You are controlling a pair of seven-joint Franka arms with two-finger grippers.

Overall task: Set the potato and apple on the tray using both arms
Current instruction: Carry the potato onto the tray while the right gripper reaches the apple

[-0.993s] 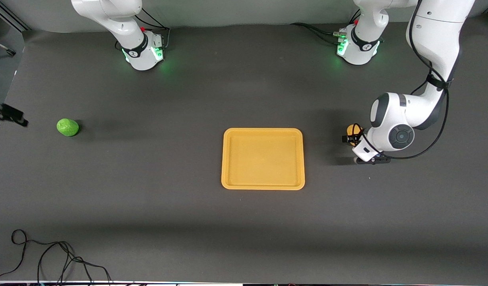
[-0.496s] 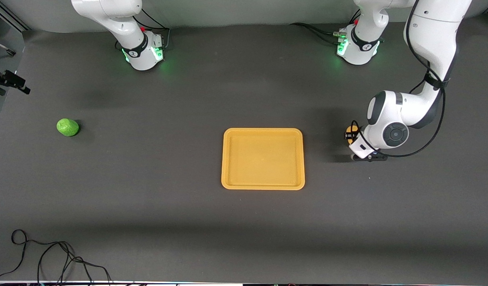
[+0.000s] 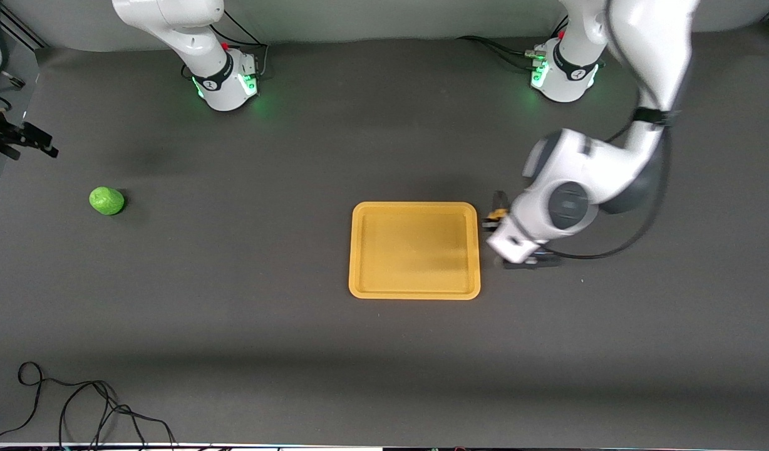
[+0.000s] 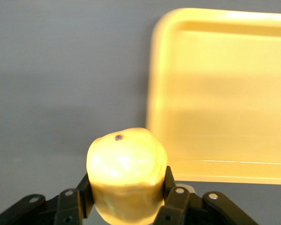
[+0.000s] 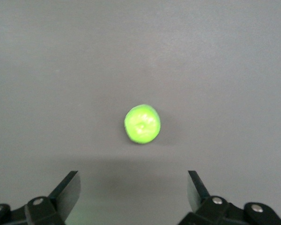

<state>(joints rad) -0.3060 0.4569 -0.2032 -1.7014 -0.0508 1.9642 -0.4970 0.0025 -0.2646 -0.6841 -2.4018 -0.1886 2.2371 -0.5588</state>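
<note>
Left gripper [image 4: 126, 206] clamped on potato [image 4: 126, 176], over table just beside tray [image 3: 414, 250] edge — right gripper [image 5: 133, 197] spread wide over apple [image 3: 107, 201] at right arm's end.

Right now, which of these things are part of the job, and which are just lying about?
Part of the job:
potato, held by the left gripper beside the tray
apple, on the table under the open right gripper

Lying about:
black cable
</note>
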